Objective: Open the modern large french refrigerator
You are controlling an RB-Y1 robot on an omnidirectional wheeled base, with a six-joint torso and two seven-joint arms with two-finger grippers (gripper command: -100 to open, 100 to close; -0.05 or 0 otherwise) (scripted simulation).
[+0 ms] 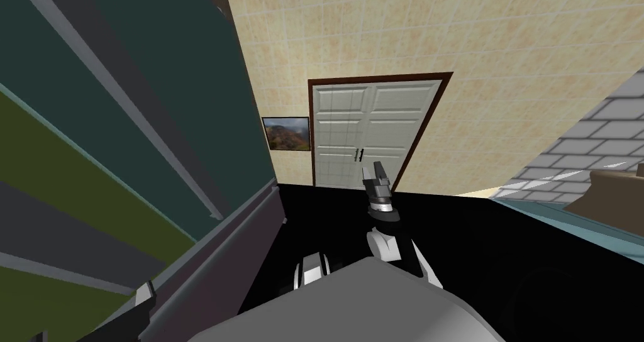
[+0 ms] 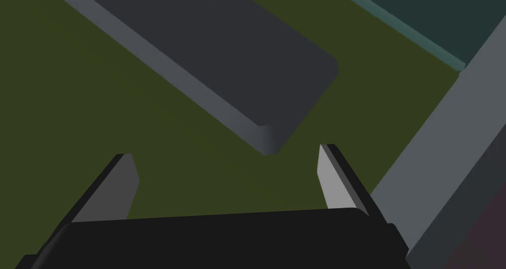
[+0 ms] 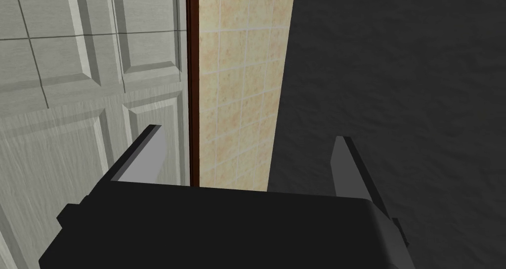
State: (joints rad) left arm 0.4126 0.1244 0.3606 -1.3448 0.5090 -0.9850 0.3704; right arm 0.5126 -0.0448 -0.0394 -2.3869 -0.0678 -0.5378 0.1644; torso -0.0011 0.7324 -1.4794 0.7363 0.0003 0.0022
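Observation:
The refrigerator [image 1: 75,168] rises close on my left, with olive and dark teal front panels crossed by long grey bar handles [image 1: 126,99]. In the left wrist view, my left gripper [image 2: 225,152] stands open facing an olive panel [image 2: 74,108]. The rounded end of a dark grey bar handle [image 2: 237,58] lies just beyond the fingertips, roughly midway between them and not touched. A lighter grey strip [image 2: 444,147] runs beside the right finger. My right gripper [image 1: 379,171] is held out ahead of my chest, open and holding nothing [image 3: 247,135].
A white double door [image 1: 365,134] in a brown frame stands ahead in the tiled wall, a small picture [image 1: 286,134] beside it. A black area [image 1: 503,244] spreads below. Brown furniture [image 1: 613,190] and a grey brick wall lie at the right.

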